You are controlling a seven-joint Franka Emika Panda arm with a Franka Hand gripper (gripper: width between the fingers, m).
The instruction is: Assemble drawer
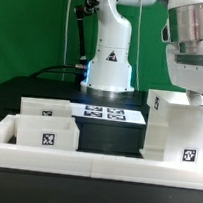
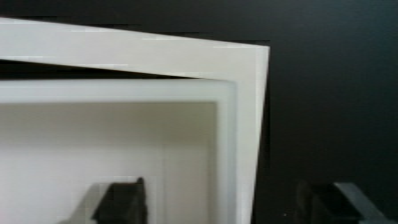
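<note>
**Inspector A:** Now, where is the shell standing?
**Inspector B:** Upright on the bench, at the exterior view's right. The trays are sitting at its left.
**Inspector A:** And the jaws?
**Inspector B:** Hanging apart above the shell, one finger inside its wall, the other outside.

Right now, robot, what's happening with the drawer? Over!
Gripper open, fingers either side of a shell wall, nothing gripped. Shell upright; two trays loose on the exterior view's left. Nothing blocking.
</note>
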